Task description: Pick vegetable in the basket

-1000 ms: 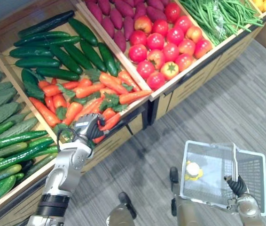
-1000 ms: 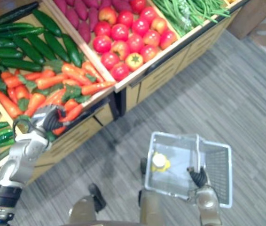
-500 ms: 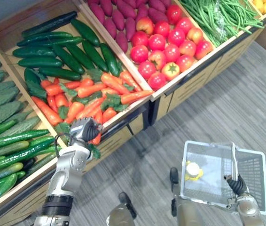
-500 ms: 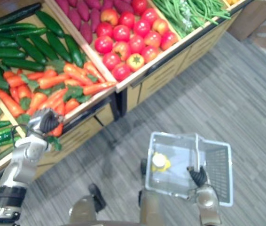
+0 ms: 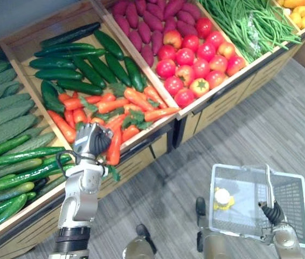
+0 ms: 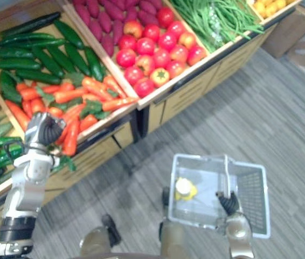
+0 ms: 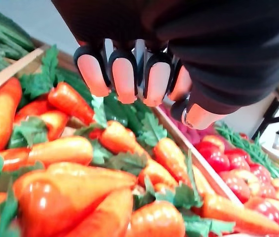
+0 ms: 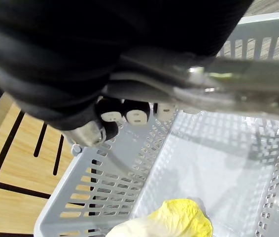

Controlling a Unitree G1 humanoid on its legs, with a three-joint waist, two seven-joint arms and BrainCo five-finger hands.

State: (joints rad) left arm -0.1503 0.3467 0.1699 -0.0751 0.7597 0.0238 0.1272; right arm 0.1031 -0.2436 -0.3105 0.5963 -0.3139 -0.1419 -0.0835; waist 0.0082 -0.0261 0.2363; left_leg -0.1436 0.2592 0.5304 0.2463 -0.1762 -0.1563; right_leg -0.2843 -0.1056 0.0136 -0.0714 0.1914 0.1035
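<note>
The carrot (image 5: 113,150) hangs upright at the front edge of the wooden crate (image 5: 28,35), at 3 o'clock from the left hand (image 5: 92,141), which is empty, with curled fingers. The left wrist view gives these fingers (image 7: 124,79) close above the carrot heap (image 7: 80,192). At 4 o'clock of the scene, the right hand (image 5: 271,214) is closed round the handle (image 8: 238,66) of the grey basket (image 5: 233,174). Its wrist view shows a yellow leafy thing (image 8: 181,219) lying inside.
</note>
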